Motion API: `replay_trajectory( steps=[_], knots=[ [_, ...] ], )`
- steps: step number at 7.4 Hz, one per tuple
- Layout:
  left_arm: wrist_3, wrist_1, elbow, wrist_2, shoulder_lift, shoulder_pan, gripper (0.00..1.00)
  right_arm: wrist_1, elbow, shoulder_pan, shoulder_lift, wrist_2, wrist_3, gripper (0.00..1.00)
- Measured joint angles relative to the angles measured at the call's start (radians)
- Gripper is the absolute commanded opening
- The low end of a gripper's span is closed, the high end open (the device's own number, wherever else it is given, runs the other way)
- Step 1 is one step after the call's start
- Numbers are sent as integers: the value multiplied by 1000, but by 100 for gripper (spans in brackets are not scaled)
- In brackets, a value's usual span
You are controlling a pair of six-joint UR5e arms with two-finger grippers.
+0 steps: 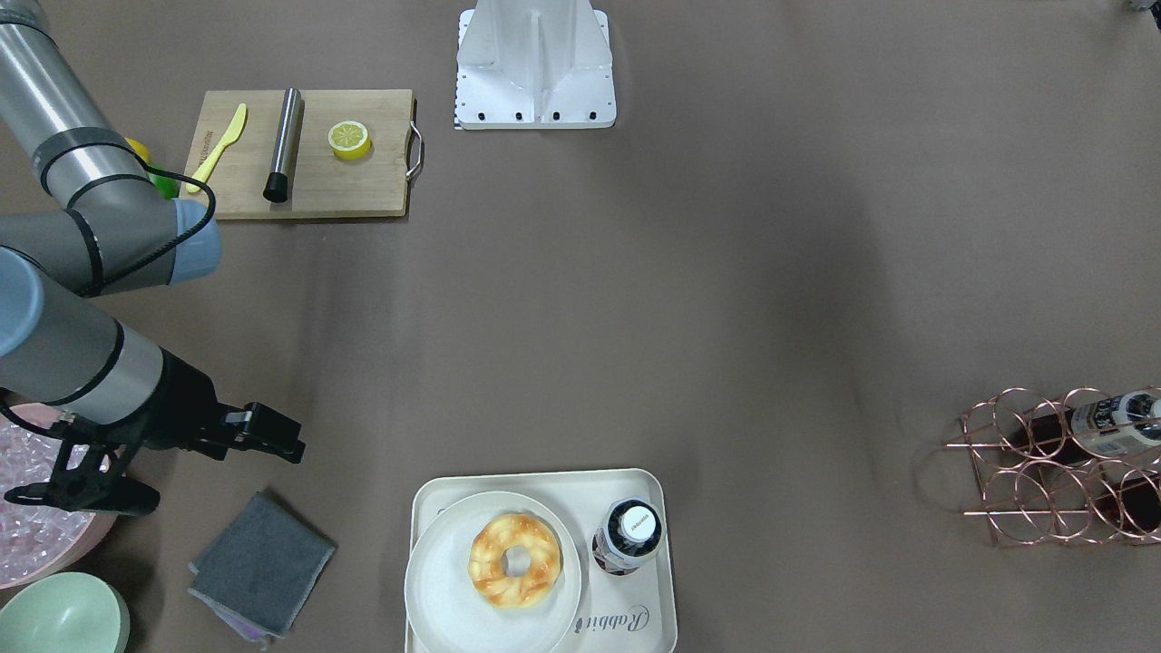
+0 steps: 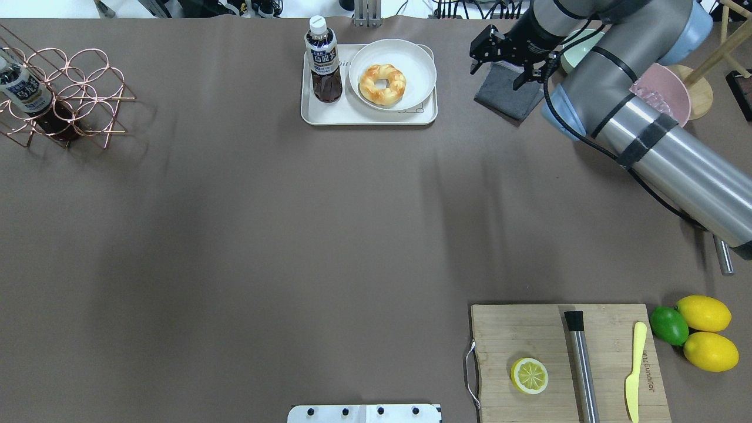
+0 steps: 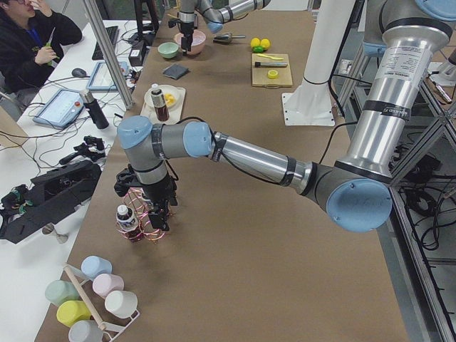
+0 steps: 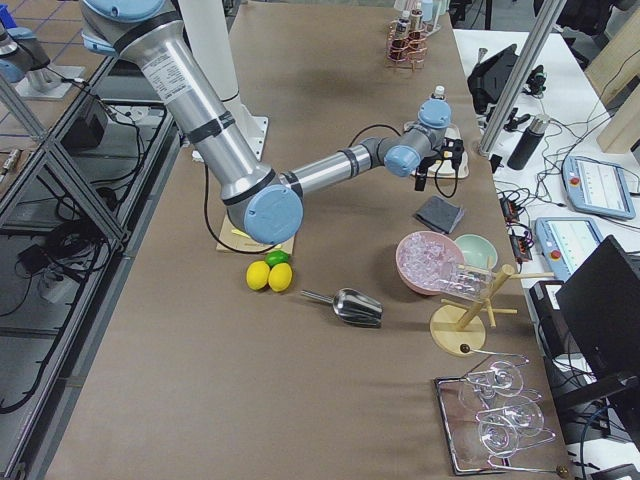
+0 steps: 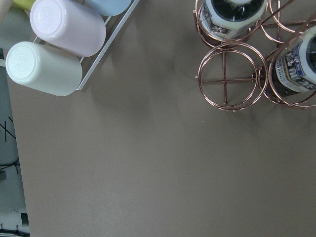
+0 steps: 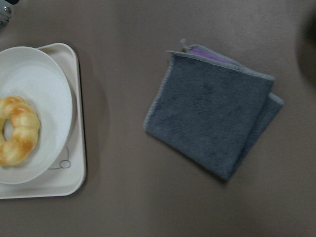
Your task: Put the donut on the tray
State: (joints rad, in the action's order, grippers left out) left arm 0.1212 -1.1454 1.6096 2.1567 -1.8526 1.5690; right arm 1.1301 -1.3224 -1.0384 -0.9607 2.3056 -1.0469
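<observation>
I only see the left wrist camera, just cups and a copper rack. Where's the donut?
Observer: The donut lies on a round white plate, far from that rack.
Operator: Is the plate on the tray?
Observer: Yes, it sits on the cream tray, beside a standing bottle.
Operator: Where's the other arm?
Observer: The right gripper hovers over a grey cloth next to the tray, fingers apart, empty.

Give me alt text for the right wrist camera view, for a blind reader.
A golden donut sits on a round white plate on a cream tray at the left edge. To its right, apart from the tray, a folded grey cloth lies on the brown table.
</observation>
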Motion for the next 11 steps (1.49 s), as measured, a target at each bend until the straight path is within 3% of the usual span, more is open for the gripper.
replay_trajectory(
  steps=[3, 6, 9, 11],
  knots=[
    [0, 8, 10, 0, 6, 2, 98, 42, -197, -69, -238, 24, 180, 99],
    [2, 8, 18, 0, 22, 3, 98, 291, -407, -150, -436, 29, 488, 99],
    [9, 2, 30, 2, 78, 6, 98, 508, -422, -243, -580, 16, 862, 99],
    [12, -9, 56, 4, 141, 16, 98, 533, -416, -296, -668, 11, 961, 99]
  ],
)
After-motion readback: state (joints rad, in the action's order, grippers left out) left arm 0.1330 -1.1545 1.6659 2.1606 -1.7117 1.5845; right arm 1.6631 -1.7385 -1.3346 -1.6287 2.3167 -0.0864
